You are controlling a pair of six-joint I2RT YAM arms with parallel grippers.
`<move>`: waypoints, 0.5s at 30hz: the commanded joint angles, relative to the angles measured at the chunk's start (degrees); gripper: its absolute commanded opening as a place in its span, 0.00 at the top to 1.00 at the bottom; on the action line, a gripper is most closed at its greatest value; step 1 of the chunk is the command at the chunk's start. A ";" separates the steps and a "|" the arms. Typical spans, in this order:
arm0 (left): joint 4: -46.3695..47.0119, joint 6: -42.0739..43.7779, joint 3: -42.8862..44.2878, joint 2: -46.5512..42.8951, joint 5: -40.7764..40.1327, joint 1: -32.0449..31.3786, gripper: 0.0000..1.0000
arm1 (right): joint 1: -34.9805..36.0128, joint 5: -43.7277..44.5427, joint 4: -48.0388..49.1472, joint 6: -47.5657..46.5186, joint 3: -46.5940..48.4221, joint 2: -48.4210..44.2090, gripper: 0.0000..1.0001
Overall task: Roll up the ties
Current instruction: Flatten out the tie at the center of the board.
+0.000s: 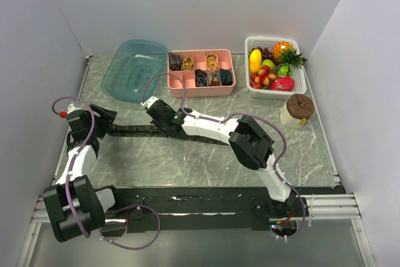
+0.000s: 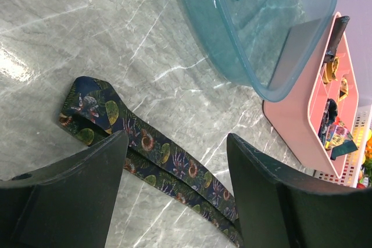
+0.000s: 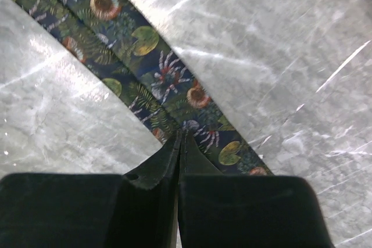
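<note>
A dark navy tie (image 1: 134, 130) with a shell and leaf print lies doubled along the marble table. In the left wrist view its folded end (image 2: 96, 105) points up left. My left gripper (image 1: 106, 117) is open, its fingers either side of the strip (image 2: 176, 143) near that fold. My right gripper (image 1: 164, 117) is shut, its tips (image 3: 180, 135) down on the tie (image 3: 145, 45) further along; I cannot tell if cloth is pinched between them. Several rolled ties (image 1: 201, 78) sit in a pink divided tray (image 1: 200, 92).
A teal plastic bin (image 1: 134, 70) stands at the back left, close above the tie (image 2: 261, 27). The pink tray (image 2: 302, 126) is beside it. A white basket (image 1: 247, 60) of toy fruit and a brown-lidded jar (image 1: 297, 110) are at the back right.
</note>
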 commanded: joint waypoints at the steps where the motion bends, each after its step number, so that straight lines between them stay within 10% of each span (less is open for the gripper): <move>1: 1.29 1.11 0.91 -0.14 0.46 -0.08 0.25 | 0.82 0.48 -0.02 0.47 -1.61 -1.53 1.00; 15: 6.03 0.76 0.03 2.84 3.09 -1.04 0.31 | 0.56 -0.74 1.03 2.66 -4.07 -3.90 1.00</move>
